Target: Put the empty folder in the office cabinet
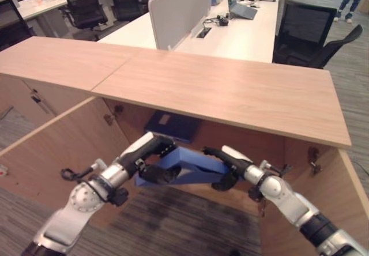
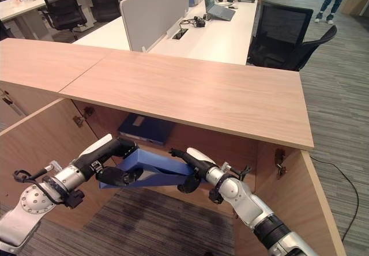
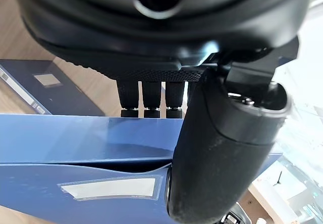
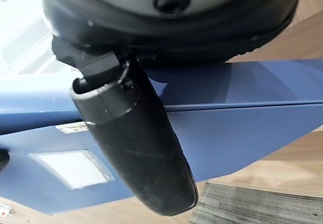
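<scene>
Blue folder (image 1: 184, 165) held in left hand (image 1: 154, 158), right hand (image 1: 226, 165) open at its right end, inside open cabinet (image 1: 230, 94)

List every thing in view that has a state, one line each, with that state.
Blue folder: partly open, held in the left hand at the cabinet's opening, not yet set down.
Left hand: shut on the blue folder's left end.
Right hand: open at its right end.
Office cabinet: doors swung open.
Dark folder: closed, lying flat inside the cabinet.
Laptop: open on the desk behind.
</scene>
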Robot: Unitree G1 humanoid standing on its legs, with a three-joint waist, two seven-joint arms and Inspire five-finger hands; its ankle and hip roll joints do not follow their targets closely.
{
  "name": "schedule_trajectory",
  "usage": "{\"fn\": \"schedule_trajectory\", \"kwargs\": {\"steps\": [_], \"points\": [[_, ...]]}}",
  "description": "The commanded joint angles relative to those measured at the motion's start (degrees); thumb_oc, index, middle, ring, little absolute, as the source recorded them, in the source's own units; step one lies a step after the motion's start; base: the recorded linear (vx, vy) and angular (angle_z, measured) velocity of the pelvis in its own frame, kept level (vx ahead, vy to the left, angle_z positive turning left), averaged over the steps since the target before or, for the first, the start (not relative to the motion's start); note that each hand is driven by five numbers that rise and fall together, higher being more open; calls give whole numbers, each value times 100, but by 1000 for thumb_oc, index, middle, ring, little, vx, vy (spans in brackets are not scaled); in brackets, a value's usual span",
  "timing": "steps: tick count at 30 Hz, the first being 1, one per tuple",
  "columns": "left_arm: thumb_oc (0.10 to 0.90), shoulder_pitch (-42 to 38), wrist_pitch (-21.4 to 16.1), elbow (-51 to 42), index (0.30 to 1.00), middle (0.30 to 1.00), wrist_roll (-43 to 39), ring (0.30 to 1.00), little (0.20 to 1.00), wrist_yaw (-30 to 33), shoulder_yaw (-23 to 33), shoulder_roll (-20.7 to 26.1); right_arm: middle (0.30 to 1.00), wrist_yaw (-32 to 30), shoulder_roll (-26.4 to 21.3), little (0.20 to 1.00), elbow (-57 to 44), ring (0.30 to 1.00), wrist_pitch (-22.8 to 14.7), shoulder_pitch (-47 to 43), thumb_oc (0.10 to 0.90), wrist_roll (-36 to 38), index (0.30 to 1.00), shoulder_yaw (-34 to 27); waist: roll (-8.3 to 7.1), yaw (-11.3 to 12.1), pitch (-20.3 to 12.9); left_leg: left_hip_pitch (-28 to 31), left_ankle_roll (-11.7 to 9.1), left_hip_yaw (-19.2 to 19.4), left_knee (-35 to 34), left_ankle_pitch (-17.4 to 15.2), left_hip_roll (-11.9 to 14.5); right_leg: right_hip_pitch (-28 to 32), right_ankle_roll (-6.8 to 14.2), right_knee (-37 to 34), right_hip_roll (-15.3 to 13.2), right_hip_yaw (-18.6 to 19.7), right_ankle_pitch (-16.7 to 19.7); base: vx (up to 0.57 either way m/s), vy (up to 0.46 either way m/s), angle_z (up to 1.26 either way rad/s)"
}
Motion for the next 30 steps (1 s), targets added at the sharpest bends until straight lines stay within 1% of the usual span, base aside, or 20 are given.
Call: {"fn": "schedule_trajectory", "kwargs": {"steps": [1,3,5,6,7,10,11,12,13,14,15,16,17,20,23,24,25,26,27,30], "points": [[400,-1203,-911,-908,300,300,-1231,300,300,40,-494,-255,300,38,546,300,-289,300,-636,-1008,400,585,300,480,-282,-59,-305,12,-203,-316,-37,-300,21,456,380,43,-251,15,-532,0,0,0],[400,-1228,-929,-879,300,300,-1247,300,300,75,-505,-338,300,47,582,300,-231,300,-617,-859,400,700,300,487,-281,-67,-309,17,-204,-318,-37,-300,21,465,380,43,-253,9,-534,0,0,0],[400,-1232,-914,-863,300,300,-1314,300,300,82,-488,-416,300,-29,724,300,-56,300,-582,-576,400,999,300,389,-268,-93,-295,18,-202,-312,-37,-295,20,462,378,43,-255,11,-529,0,0,0],[400,-1180,-901,-861,300,300,-1336,300,300,108,-478,-475,300,-116,867,300,-36,300,-609,-238,400,1294,300,249,-262,-118,-284,23,-202,-309,-37,-293,22,461,380,43,-260,7,-528,0,0,0],[400,-1174,-900,-863,300,300,-1336,300,300,109,-487,-473,300,-117,866,300,-42,300,-610,-223,400,1299,300,246,-265,-114,-292,25,-202,-310,-37,-293,21,464,380,43,-260,5,-529,0,0,0],[400,-1056,-825,-779,300,300,-1572,300,300,169,-548,-708,300,-408,1432,300,449,300,-616,400,400,2473,300,-115,-228,-177,-258,21,-195,-291,-37,-282,14,449,385,43,-265,3,-505,0,0,0],[400,-1051,-824,-780,300,300,-1575,300,300,168,-554,-699,300,-406,1440,300,463,300,-627,402,400,2486,300,-114,-235,-173,-265,24,-196,-290,-37,-286,14,451,385,43,-265,3,-507,0,0,0],[400,-940,-736,-815,300,300,-1712,300,300,200,-581,-774,300,-409,1744,300,684,300,-553,738,400,3031,300,-138,-218,-197,-249,25,-200,-278,-37,-286,16,435,389,43,-266,16,-500,-3,5,-4],[400,-884,-682,-821,300,300,-1789,300,300,200,-607,-827,300,-371,1930,300,815,300,-484,961,400,3594,300,-165,-211,-209,-246,23,-209,-267,-37,-283,20,426,391,43,-267,12,-497,0,0,0],[400,-844,-641,-799,300,300,-1792,300,300,207,-642,-875,300,-364,2092,300,966,300,-398,1130,400,4020,300,-163,-207,-216,-230,19,-214,-263,-37,-276,22,422,394,43,-264,11,-492,0,0,0],[400,-812,-601,-778,300,300,-1773,300,300,216,-673,-893,300,-338,2175,300,1034,300,-315,1239,400,4242,300,-128,-207,-218,-226,17,-219,-259,-37,-276,22,419,396,43,-264,15,-492,-13,-12,-4],[400,-776,-513,-730,300,300,-1816,300,300,246,-787,-954,300,-354,2336,300,1093,300,-200,1426,400,4757,300,-84,-205,-231,-215,16,-232,-249,-37,-270,25,412,399,43,-263,6,-482,-9,-10,-5],[400,-778,-515,-726,300,300,-1816,300,300,247,-793,-954,300,-354,2334,300,1091,300,-199,1430,400,4764,300,-84,-206,-229,-220,15,-233,-249,-37,-271,25,411,399,43,-263,5,-483,-8,-12,-6],[400,-778,-362,-586,300,300,-2033,300,300,218,-1023,-1108,300,-439,2554,300,1306,300,-81,1608,400,5587,300,-161,-196,-252,-192,3,-249,-243,-37,-256,26,396,403,43,-256,8,-468,-1,-2,-1],[400,-833,-254,-405,300,300,-2154,300,300,170,-1259,-1187,300,-454,2621,300,1382,300,-5,1693,400,5908,300,-200,-187,-276,-164,-7,-262,-241,-37,-251,33,377,402,43,-247,21,-463,0,0,0],[508,-816,-220,-323,462,462,-2212,462,462,191,-1307,-1220,300,-476,2615,300,1409,300,32,1729,400,5986,300,-214,-186,-279,-154,-10,-267,-240,-37,-246,34,370,400,43,-241,23,-461,0,0,0],[718,-795,-189,-237,778,778,-2295,778,778,198,-1352,-1254,300,-502,2594,300,1430,300,46,1764,400,6032,300,-242,-185,-288,-145,-13,-270,-237,-37,-244,34,366,400,43,-239,26,-460,0,0,0],[800,-707,-85,-23,900,900,-2482,900,900,174,-1435,-1327,300,-520,2547,300,1423,300,123,1842,400,6154,300,-317,-176,-306,-147,-7,-275,-227,-37,-246,38,366,397,43,-240,23,-459,0,0,0],[800,-710,-88,-17,900,900,-2484,900,900,172,-1439,-1331,300,-521,2542,300,1420,300,124,1845,400,6155,300,-318,-173,-304,-149,-7,-275,-227,-37,-247,39,366,397,43,-239,23,-459,0,0,0],[800,-382,59,418,900,900,-2783,900,900,193,-1402,-1482,300,-569,2470,300,1498,300,150,1913,400,6332,300,-523,-169,-316,-142,-5,-280,-213,-37,-239,49,369,390,43,-224,28,-459,0,0,0]]}}
